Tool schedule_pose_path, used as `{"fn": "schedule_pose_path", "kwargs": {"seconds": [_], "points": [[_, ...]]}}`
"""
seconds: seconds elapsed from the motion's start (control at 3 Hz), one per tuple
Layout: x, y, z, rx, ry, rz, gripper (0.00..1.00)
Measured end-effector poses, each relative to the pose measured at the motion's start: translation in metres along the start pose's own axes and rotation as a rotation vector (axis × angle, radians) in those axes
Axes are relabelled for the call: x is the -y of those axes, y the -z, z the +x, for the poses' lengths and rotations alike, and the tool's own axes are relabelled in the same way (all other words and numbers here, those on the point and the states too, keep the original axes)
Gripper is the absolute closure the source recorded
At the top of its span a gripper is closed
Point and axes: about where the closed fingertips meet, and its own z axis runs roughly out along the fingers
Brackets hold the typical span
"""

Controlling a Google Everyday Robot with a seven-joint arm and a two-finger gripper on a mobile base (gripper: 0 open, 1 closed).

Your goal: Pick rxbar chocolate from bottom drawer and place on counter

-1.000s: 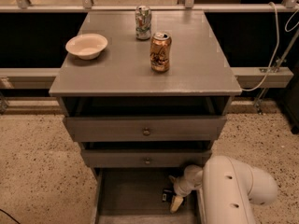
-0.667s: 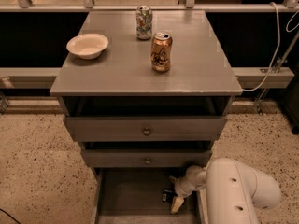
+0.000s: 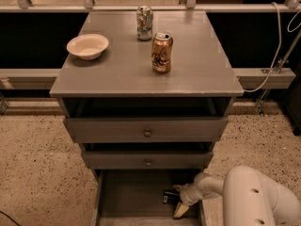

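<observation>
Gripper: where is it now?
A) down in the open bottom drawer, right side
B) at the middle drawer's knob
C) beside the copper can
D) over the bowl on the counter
A: the gripper sits low inside the bottom drawer at its right side, by the rxbar chocolate. No part of the arm is over the counter.

On the flat grey wooden desk (image 3: 117,76), a round cream bowl (image 3: 87,46) sits left, a copper-coloured can (image 3: 162,52) near the middle, a pale patterned can (image 3: 145,22) behind it. In the deep grey bottom drawer (image 3: 131,194) below, the gripper (image 3: 179,199) is at the right, just beside the flat black rxbar chocolate (image 3: 169,196).
</observation>
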Motion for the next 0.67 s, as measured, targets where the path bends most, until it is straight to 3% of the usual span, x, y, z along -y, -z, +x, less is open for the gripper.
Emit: {"fn": "schedule_pose_path", "kwargs": {"seconds": [0.33,0.67], "points": [[-0.0143,0.0047,-0.0037,-0.007,0.021,-0.006,0.15],[-0.0207,0.0058,-0.0033,-0.01,0.026,-0.013,0.39]]}}
